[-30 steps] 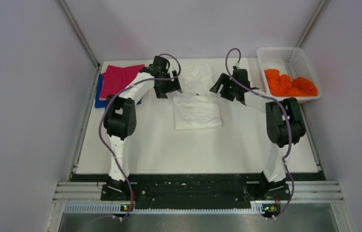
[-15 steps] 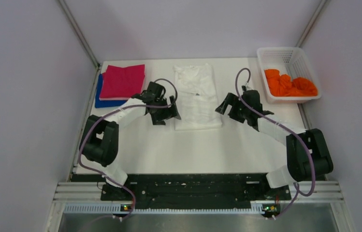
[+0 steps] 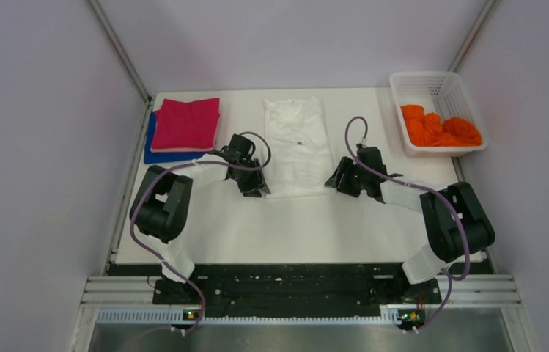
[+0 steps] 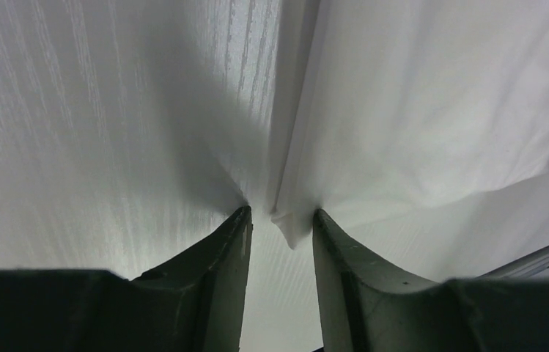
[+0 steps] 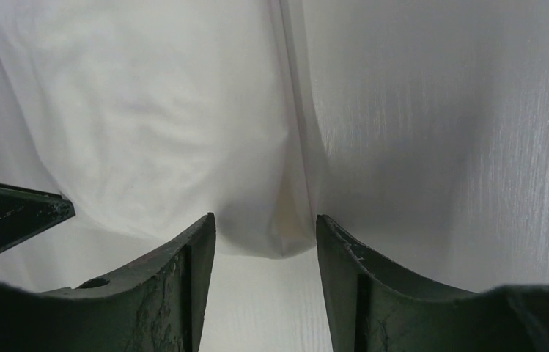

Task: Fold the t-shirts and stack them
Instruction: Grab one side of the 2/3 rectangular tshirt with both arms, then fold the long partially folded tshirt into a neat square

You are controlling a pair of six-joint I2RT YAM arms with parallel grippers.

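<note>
Tabletop (image 3: pixel 293 227): shirt (image 3: pixel 297 143) corners are straddled by spread jaws of left gripper (image 4: pixel 282 213) and right gripper (image 5: pixel 265 218); pinching, then folding, is judged next.

White table (image 3: pixel 256 227), white t-shirt (image 3: pixel 297 143) at middle, blue t-shirt (image 3: pixel 152 151) far left, lattice basket (image 3: pixel 421 74) far right

A folded blue cloth t-shirt (image 3: pixel 150 150) lies mostly hidden under the folded magenta t-shirt (image 3: pixel 187 123); only its left and near edges show. The dark print on the flat white t-shirt (image 3: pixel 297 132) is too small to read. From above, the black left gripper (image 3: pixel 260 189) and black right gripper (image 3: pixel 334 182) cover its near corners. The crumpled orange cloth (image 3: pixel 441 128) in the white lattice basket (image 3: pixel 432 75) cannot be counted as shirts. Both wrist views cut the white shirt off at their top edges.
</note>
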